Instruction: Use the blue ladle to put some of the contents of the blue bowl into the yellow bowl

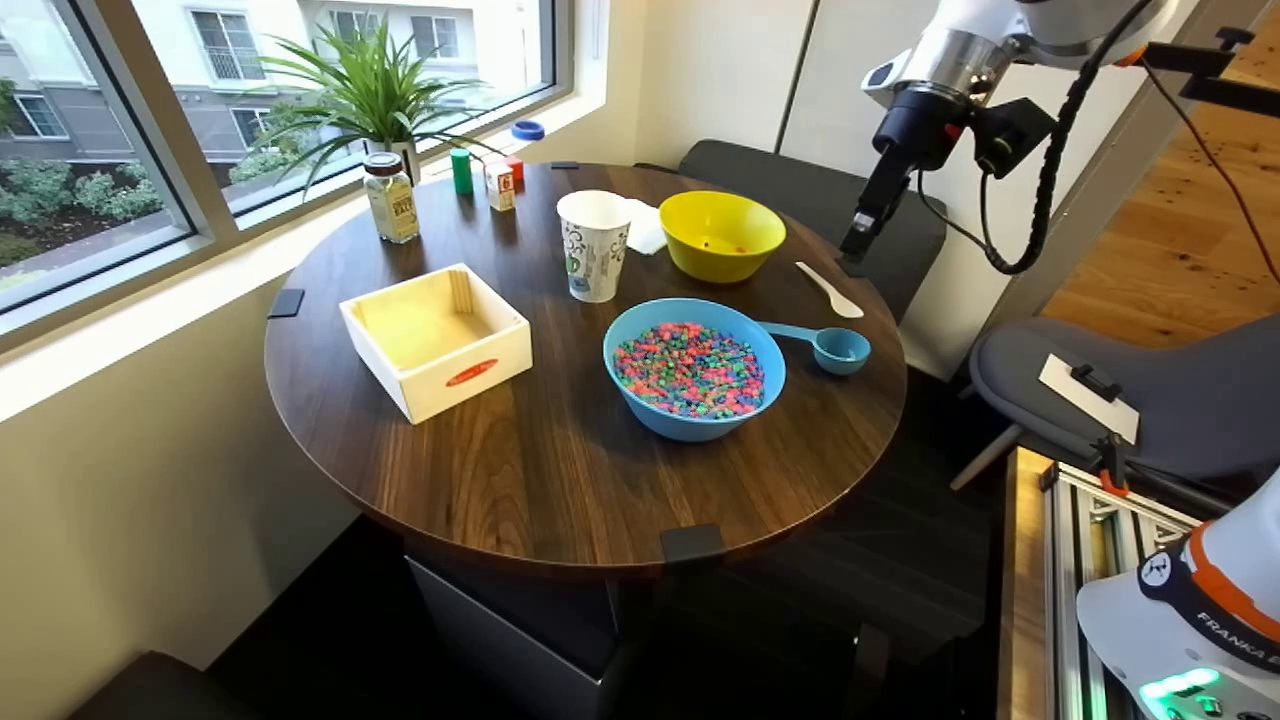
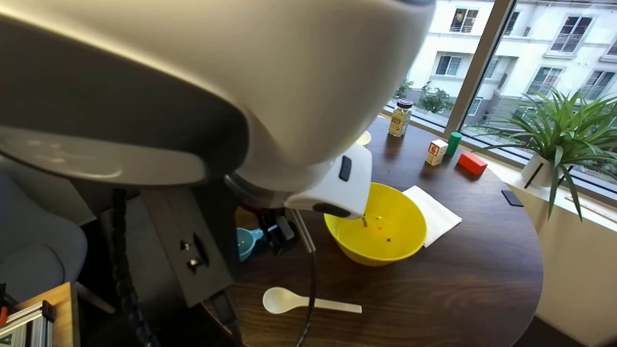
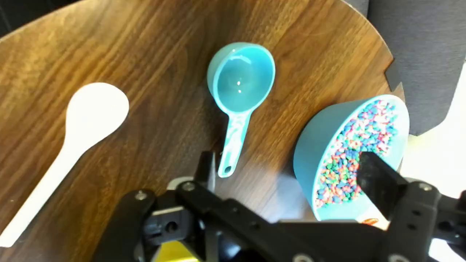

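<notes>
The arm [image 2: 313, 72] is showing smooth white curves and a ridged black cable [image 1: 1047, 190]. On the base [image 1: 1125, 625], an orange band [image 1: 1222, 583] is curving beside FRANKA lettering [image 1: 1235, 634] and green lights [image 1: 1182, 684] are glowing. Silver screws [image 3: 188, 186] are dotting the black hand [image 3: 287, 161].

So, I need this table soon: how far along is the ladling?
Done: little, if anything; a few bits lie in the yellow bowl. In hand: nothing; the claw hangs open, empty. Left: gripping the blue ladle, lying empty beside the blue bowl, scooping and pouring.
</notes>
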